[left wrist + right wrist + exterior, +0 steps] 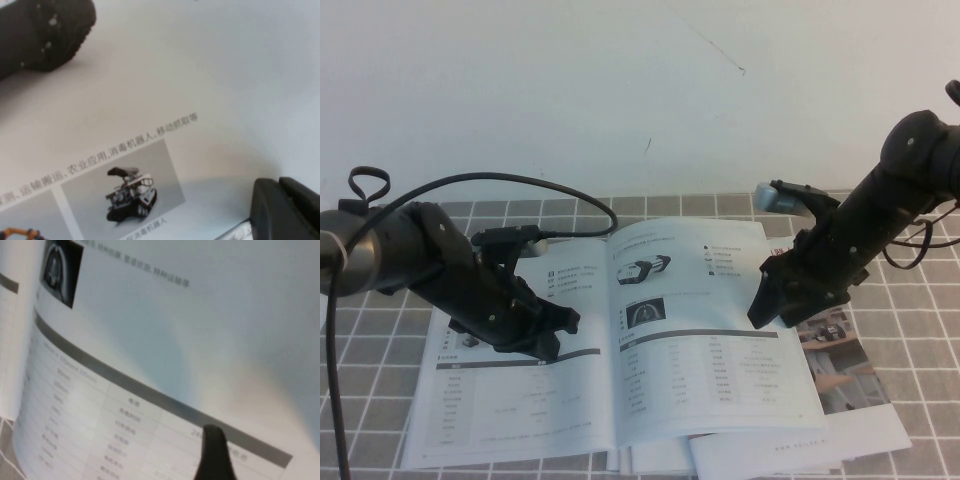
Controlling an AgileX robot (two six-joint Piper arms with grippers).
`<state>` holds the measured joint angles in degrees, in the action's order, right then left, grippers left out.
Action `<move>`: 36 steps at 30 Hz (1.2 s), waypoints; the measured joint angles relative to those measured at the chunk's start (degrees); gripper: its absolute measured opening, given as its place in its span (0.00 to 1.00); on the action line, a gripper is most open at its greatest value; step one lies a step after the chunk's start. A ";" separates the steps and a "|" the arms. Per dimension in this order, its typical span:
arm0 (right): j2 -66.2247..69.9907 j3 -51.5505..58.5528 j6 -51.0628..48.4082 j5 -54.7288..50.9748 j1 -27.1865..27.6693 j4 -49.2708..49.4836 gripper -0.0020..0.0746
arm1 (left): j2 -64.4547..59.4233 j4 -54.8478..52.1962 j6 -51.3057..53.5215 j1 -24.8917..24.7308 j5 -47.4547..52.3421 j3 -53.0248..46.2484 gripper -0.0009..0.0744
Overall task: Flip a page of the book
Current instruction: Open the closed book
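Lying open and flat on the grey grid-patterned mat (920, 290), lower centre of the high view: the book (610, 350), spine running roughly top to bottom at mid-frame.

Left gripper (535, 335) sits low over the book's left-hand page, centre-left of frame, arm coming in from the left edge. Its fingers are shut on nothing; left wrist view only shows a dark fingertip (285, 210) at the lower right corner just above the printed sheet with small robot-vehicle photos.

Right of the spine is the page (710, 340): vehicle photo at top, dark grey bar and table below, bowed up off the book.

Right gripper (775, 295) hangs at the page's right edge, centre-right of frame, arm slanting down from the upper right. Finger spread not readable; right wrist view shows one dark fingertip (215, 455) over the table area.

Brochure (840, 360) with colour photo pokes out from under the book, lower right.
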<state>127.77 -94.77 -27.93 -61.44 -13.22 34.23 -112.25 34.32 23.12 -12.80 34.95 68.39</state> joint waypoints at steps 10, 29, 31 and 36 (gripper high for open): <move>0.00 0.00 1.64 0.82 -0.22 -3.74 0.61 | 0.00 0.45 0.22 0.10 0.00 0.00 0.01; -0.11 -0.70 -0.10 -3.20 0.11 1.23 0.61 | -0.13 0.91 0.22 0.10 -0.11 0.00 0.01; -0.11 -1.32 -0.10 -3.92 0.11 1.50 0.61 | -0.13 1.05 0.22 0.10 -0.11 0.00 0.01; -0.11 -1.75 -0.19 -5.18 0.11 2.69 0.61 | -0.13 1.05 0.22 0.10 -0.18 0.00 0.01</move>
<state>127.67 -96.52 -28.12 -66.61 -13.11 36.92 -112.38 35.37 23.34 -12.70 34.77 68.39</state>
